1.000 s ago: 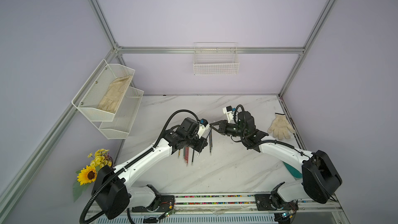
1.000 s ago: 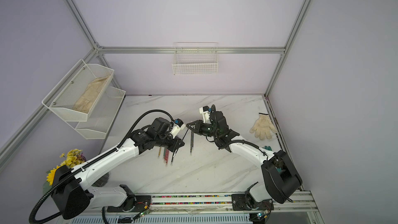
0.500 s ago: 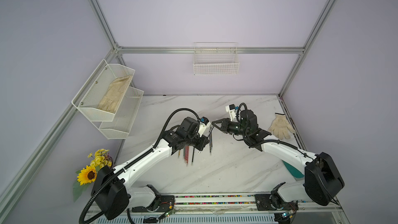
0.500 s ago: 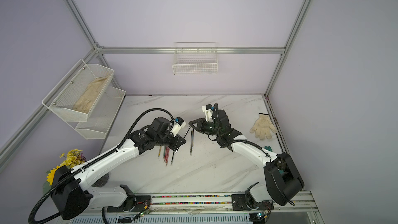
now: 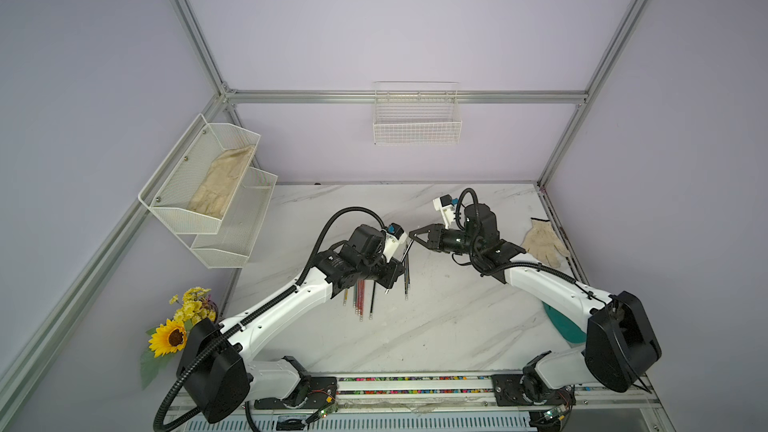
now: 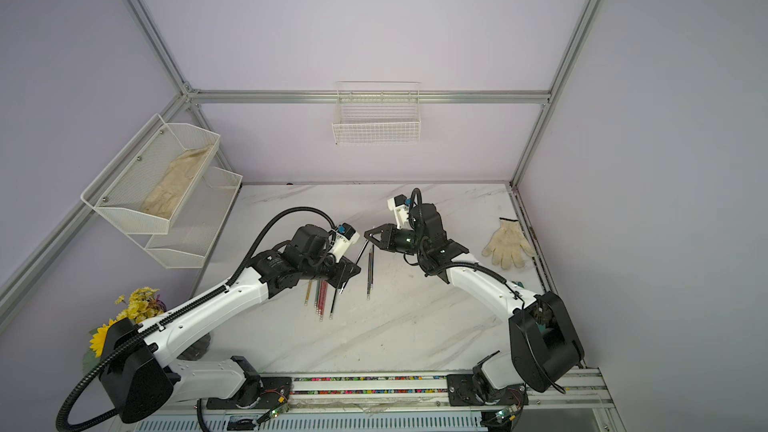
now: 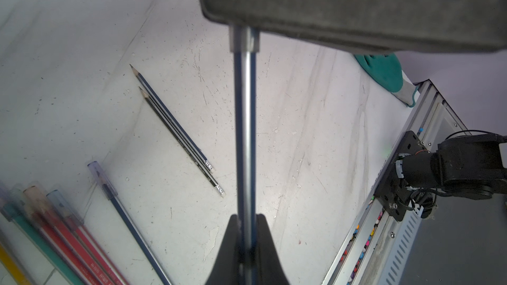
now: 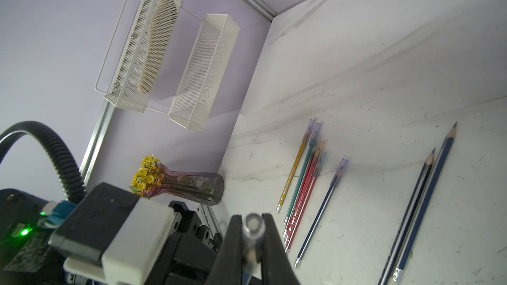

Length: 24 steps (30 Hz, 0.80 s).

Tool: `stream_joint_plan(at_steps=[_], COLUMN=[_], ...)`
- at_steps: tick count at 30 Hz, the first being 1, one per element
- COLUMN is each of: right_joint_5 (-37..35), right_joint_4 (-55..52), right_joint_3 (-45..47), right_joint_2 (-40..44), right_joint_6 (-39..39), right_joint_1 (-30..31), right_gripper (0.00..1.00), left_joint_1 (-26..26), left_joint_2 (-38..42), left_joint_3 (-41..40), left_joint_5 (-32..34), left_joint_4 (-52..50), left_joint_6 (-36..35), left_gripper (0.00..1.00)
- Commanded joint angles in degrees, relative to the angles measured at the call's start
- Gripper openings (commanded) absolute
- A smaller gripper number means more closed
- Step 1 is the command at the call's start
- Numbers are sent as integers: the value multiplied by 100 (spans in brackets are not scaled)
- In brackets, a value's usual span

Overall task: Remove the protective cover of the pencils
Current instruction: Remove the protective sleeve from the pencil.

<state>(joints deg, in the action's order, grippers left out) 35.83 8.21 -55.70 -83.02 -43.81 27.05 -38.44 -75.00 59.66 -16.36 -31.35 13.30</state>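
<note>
So: marble worktop, both arms leaning in over the middle. The left arm stretches out long with its wrist tipped down. The right arm bends at the elbow and points sideways at it, so they meet tip to tip. A mesh rack on the side wall holds a pale glove, and a white glove lies off by the right arm, well clear of the pencils. The left jaws are clamped on a dark blue pencil lifted off the worktop; the right jaws are pinched on the clear cover over its far end. The left wrist hides part of the covered pencils lying under it, and two bare pencils lie side by side just beside them.
</note>
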Motion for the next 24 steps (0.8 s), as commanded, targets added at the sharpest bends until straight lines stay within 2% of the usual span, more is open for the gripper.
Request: stream_joint_plan(at_steps=[1, 4, 7, 9, 13, 16, 20, 24], right_joint_5=[-637, -1256, -1775, -2048, -2357, -2180, -1521, -806], right_joint_4=[725, 218, 183, 559, 2070, 2445, 3101, 2849], right_joint_3=[161, 41, 207, 499, 1408, 1543, 1672, 1387], right_joint_2=[-101, 27, 262, 418, 1065, 1090, 887, 735], right_joint_6=[-33, 411, 647, 672, 412, 352, -61, 40], right_joint_1=[-586, -553, -556, -555, -558, -554, -558, -557], right_gripper=[0, 0, 0, 0, 0, 0, 0, 0], left_joint_1=[-14, -14, -15, -13, -15, -8, -15, -14], left_joint_2=[48, 38, 30, 21, 3, 20, 21, 21], left_joint_3=[-36, -16, -8, -8, -3, -6, -3, -19], left_joint_5=[-134, -134, -123, -134, -114, -118, -100, -105], left_joint_4=[-1068, -1081, -1078, -1080, -1083, -1083, -1083, -1077], left_joint_6=[-47, -50, -56, -56, -56, -56, -48, -47], left_gripper=[0, 0, 0, 0, 0, 0, 0, 0])
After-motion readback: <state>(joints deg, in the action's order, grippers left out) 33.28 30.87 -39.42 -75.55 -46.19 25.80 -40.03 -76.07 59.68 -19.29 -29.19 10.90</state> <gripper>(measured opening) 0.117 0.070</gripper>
